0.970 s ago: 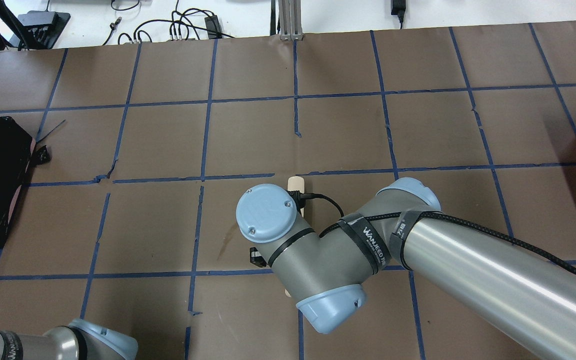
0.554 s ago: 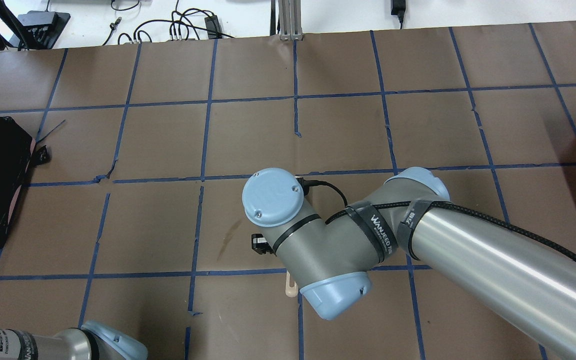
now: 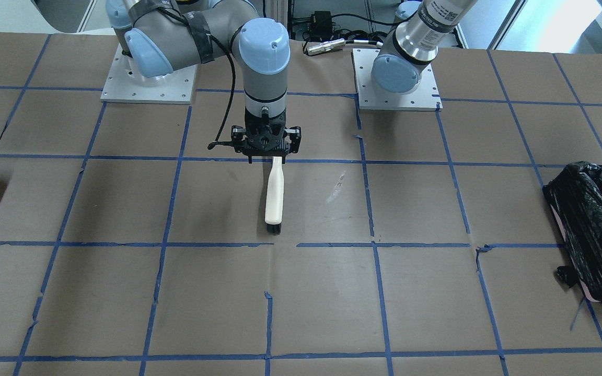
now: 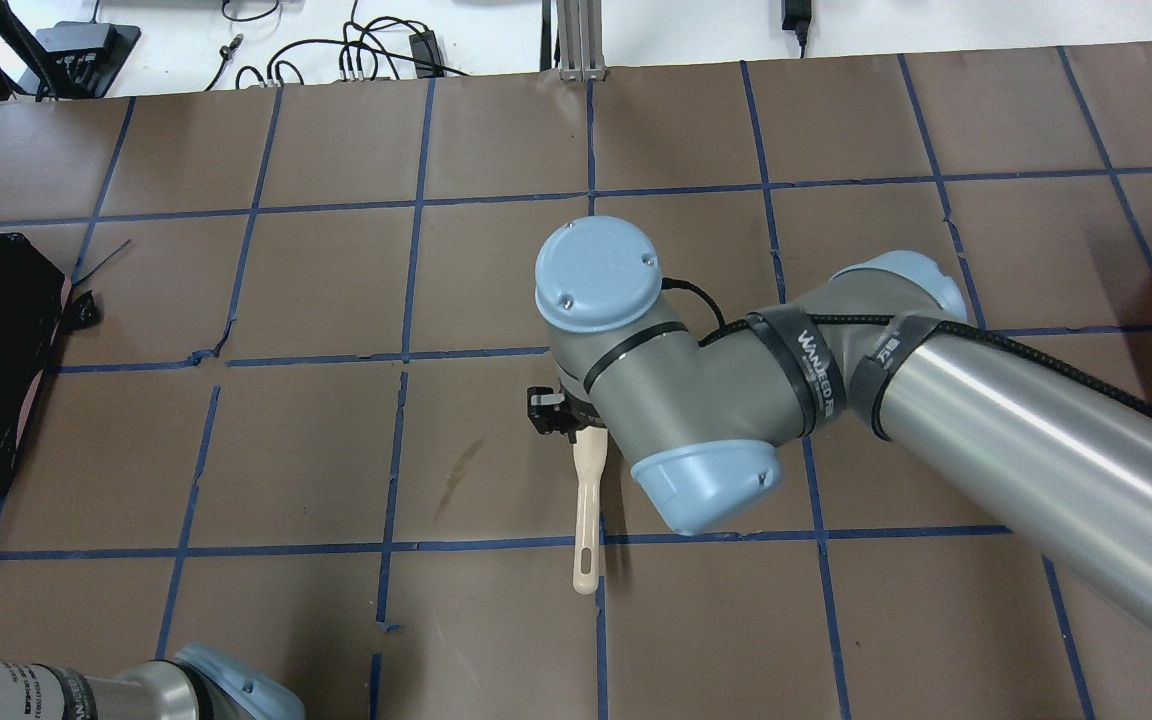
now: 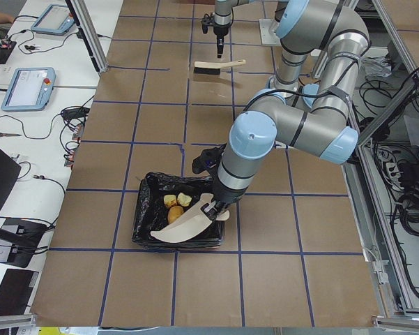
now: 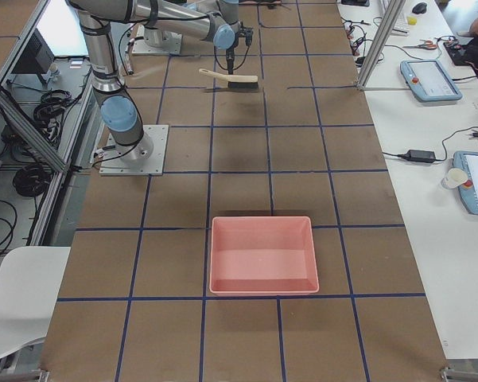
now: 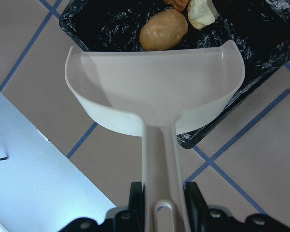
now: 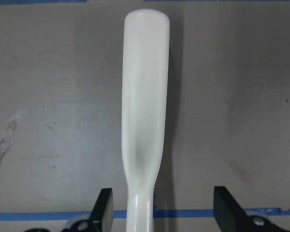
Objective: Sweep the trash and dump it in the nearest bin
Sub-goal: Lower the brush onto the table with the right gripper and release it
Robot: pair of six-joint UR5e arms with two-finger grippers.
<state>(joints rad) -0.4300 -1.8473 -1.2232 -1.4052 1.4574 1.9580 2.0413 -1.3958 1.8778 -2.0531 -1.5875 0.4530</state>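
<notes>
Evidently the dumping is all but done — the trash [image 7: 163, 30], one brown lump and two pale chunks, lies inside the bin [image 5: 143, 222], which stands close to the worktop edge at the robot's left end. The white dustpan [image 7: 154, 92] hangs with its lip over the bin's near wall, and its scoop looks empty. To finish this step well, I would judge, the pan should be kept tipped toward the bag until nothing can slide back. It should then be lifted up and away, so its lip does not catch the crinkled black liner and drag the bin toward the edge. The left gripper [image 7: 164, 197] is clamped narrow on the dustpan's handle, a finger against each side.

The right gripper [image 8: 165, 209] stands over the middle of the worktop, somewhat toward the robot's edge, with its fingers [image 8: 226, 207] spread wide. The brush [image 3: 275, 190] rests on the paper below, its handle showing between the jaws with a clear gap on both sides — nothing is held. Any move from here should go straight up, so that no finger knocks the handle. A pink tray [image 6: 262, 259] sits toward the right end, well apart from all this.
</notes>
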